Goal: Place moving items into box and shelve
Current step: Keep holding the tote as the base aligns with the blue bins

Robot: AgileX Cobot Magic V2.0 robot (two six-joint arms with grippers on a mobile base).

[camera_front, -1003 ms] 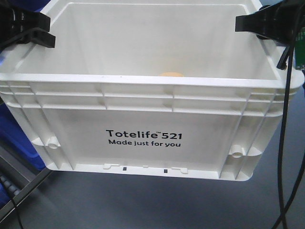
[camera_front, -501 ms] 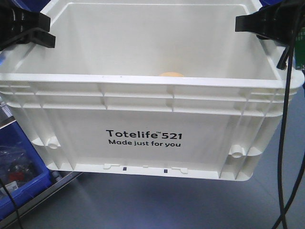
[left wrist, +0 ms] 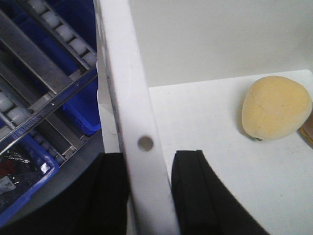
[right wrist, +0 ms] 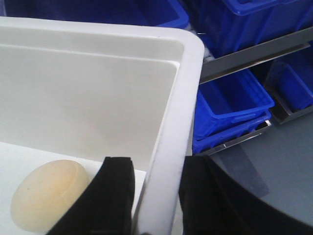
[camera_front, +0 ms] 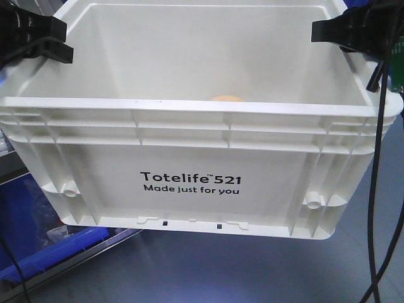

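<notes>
Packing looks done: a yellowish moving item (left wrist: 276, 107) rests inside the box (camera_front: 189, 183), whose side walls the left claw (left wrist: 149, 196) and right claw (right wrist: 159, 200) each clench, near the blue bins (right wrist: 230, 103); shelving remains.

Change is confined to the background, mostly at the lower left of the front view, beside and below the box (camera_front: 189, 126).

1. One second ago: a narrow blue strip lay against the box's left wall, with a dark roller track below it.
2. Half a second ago: a blue bin holding a clear bag, bordered by a metal rail, sat below the box's left bottom corner.
3. Now: the blue bin (camera_front: 38, 221) covers a wider area and reaches further right under the box's base. The metal rail (camera_front: 82, 255) has shifted right with it.

The bin's contents are now blurred, so it is possibly, not certainly, the same bin.
</notes>
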